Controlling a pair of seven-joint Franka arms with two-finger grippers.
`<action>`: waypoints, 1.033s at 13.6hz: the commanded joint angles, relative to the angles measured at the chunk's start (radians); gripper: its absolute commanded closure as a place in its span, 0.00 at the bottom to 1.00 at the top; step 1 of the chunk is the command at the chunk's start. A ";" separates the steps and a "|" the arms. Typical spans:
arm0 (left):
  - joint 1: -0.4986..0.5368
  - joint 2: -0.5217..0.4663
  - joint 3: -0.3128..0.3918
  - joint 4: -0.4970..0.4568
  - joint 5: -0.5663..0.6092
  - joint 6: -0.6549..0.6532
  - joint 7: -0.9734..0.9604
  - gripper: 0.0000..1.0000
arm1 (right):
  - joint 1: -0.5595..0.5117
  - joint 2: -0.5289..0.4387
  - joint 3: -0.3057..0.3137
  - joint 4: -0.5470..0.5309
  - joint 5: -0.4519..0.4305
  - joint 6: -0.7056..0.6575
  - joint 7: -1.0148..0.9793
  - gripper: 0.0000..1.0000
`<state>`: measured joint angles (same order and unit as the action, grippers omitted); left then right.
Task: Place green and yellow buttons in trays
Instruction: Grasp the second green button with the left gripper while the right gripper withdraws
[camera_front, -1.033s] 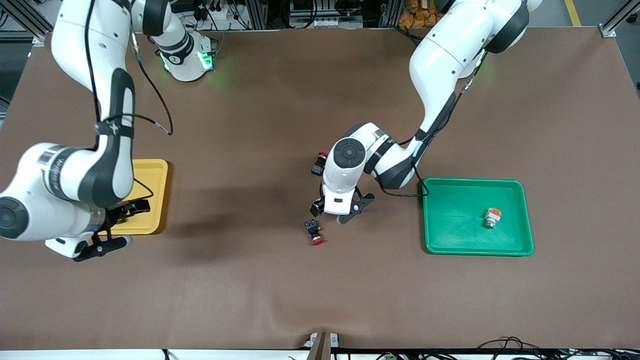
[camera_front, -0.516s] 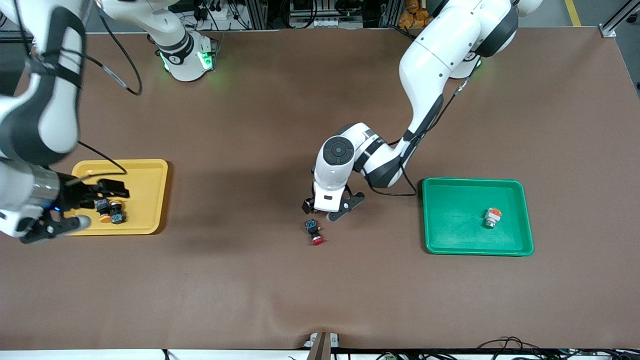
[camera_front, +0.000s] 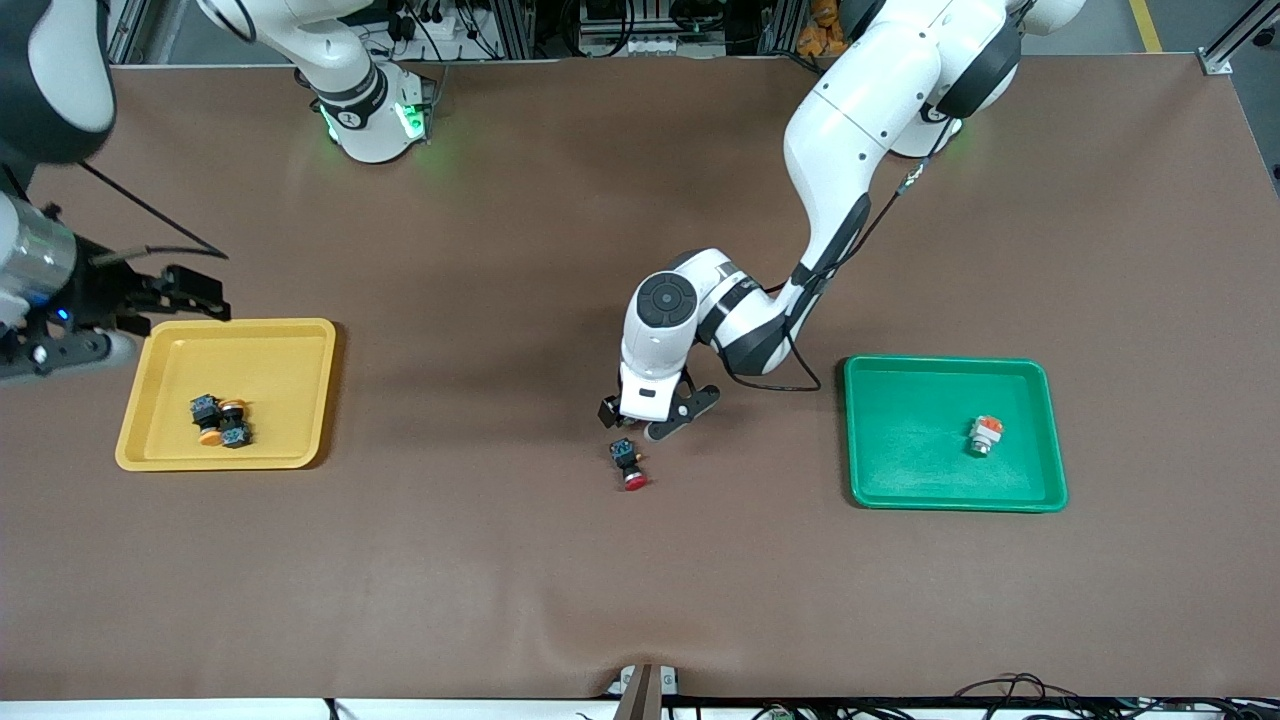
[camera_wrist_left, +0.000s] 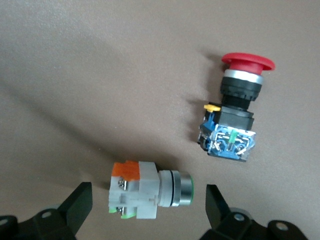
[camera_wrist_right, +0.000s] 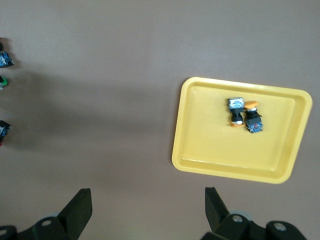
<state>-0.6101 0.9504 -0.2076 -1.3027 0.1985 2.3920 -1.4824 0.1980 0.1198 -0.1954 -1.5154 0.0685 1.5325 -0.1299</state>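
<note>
A white-grey green button (camera_wrist_left: 147, 191) with an orange block lies on its side on the table. My left gripper (camera_wrist_left: 147, 205) is open astride it, fingers clear of both ends. In the front view that gripper (camera_front: 653, 415) hides the button. The green tray (camera_front: 900, 480) holds one green button (camera_front: 985, 434). The yellow tray (camera_front: 290, 400) holds two yellow buttons (camera_front: 222, 421) side by side, also visible as buttons (camera_wrist_right: 245, 116) in the tray (camera_wrist_right: 200, 150) in the right wrist view. My right gripper (camera_front: 130, 320) hangs open and empty above the table by the yellow tray's rim nearest the bases.
A black switch with a red cap (camera_front: 630, 465) lies on the table just nearer the front camera than the left gripper, and it shows close to the green button as the red-capped switch (camera_wrist_left: 235, 117) in the left wrist view.
The right gripper has drawn back from over the yellow tray toward the bases, uncovering two yellow buttons in it. The left gripper has shifted a little toward the right arm's end, over the green button.
</note>
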 joint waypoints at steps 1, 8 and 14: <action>-0.020 0.028 0.020 0.042 -0.002 0.002 -0.001 0.00 | -0.101 -0.121 0.106 -0.098 -0.045 -0.011 0.096 0.00; -0.028 0.042 0.028 0.042 -0.004 0.021 -0.004 0.00 | -0.167 -0.189 0.182 -0.097 -0.045 -0.097 0.253 0.00; -0.020 0.022 0.027 0.034 -0.008 -0.002 0.004 0.58 | -0.176 -0.175 0.169 -0.094 -0.036 -0.095 0.239 0.00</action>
<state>-0.6227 0.9725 -0.1911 -1.2909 0.1985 2.4079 -1.4824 0.0460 -0.0434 -0.0411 -1.5924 0.0392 1.4377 0.1069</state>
